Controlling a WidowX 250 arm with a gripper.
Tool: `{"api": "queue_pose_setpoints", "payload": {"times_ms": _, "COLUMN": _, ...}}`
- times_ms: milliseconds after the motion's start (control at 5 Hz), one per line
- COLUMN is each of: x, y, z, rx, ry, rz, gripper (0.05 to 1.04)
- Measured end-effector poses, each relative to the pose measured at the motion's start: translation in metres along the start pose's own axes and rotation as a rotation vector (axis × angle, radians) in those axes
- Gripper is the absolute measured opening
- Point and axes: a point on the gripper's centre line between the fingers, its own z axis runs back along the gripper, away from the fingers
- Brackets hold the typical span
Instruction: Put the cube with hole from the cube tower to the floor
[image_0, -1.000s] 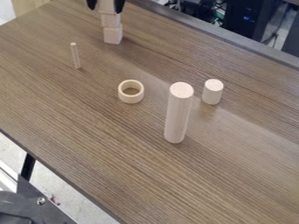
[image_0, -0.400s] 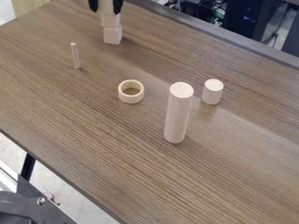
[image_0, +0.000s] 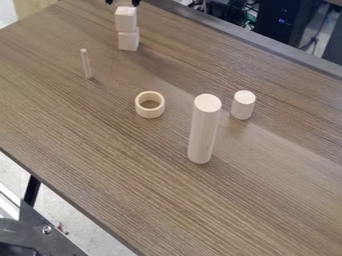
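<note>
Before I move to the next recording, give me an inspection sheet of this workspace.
Surface: brown wood-grain table, pale sheen on the right.
Job's things: two stacked pale wooden cubes; pale wooden block above, partly cut off.
Clutter: pale wooden ring, thin rod, tall cylinder, short cylinder.
Grippers: black two-finger claw at the top edge, apparently gripping the block.
Cables: thin, dark, behind the table.
Surroundings: black case behind; grey floor, lower left.

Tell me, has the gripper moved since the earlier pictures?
Yes, the gripper has moved up in the view, away from the two stacked cubes, which stay put.
</note>
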Motion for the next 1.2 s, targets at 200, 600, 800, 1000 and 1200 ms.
{"api": "queue_pose_setpoints", "payload": {"times_ms": 200, "x": -0.013, "y": -0.022, "z": -0.008, "rx": -0.016, "ry": 0.019, "rz": -0.075, "gripper": 0.595}}
{"api": "queue_pose_setpoints", "payload": {"times_ms": 600, "x": -0.029, "y": -0.067, "z": -0.026, "rx": -0.034, "ry": 0.021, "rz": -0.225, "gripper": 0.595}}
{"api": "queue_pose_setpoints", "payload": {"times_ms": 800, "x": -0.034, "y": -0.075, "z": -0.034, "rx": -0.031, "ry": 0.012, "rz": -0.268, "gripper": 0.595}}
{"api": "queue_pose_setpoints", "payload": {"times_ms": 1000, "x": -0.040, "y": -0.074, "z": -0.058, "rx": -0.014, "ry": 0.044, "rz": -0.347, "gripper": 0.595}}
{"api": "queue_pose_setpoints", "payload": {"times_ms": 1200, "x": -0.042, "y": -0.075, "z": -0.065, "rx": -0.020, "ry": 0.044, "rz": -0.363, "gripper": 0.595}}
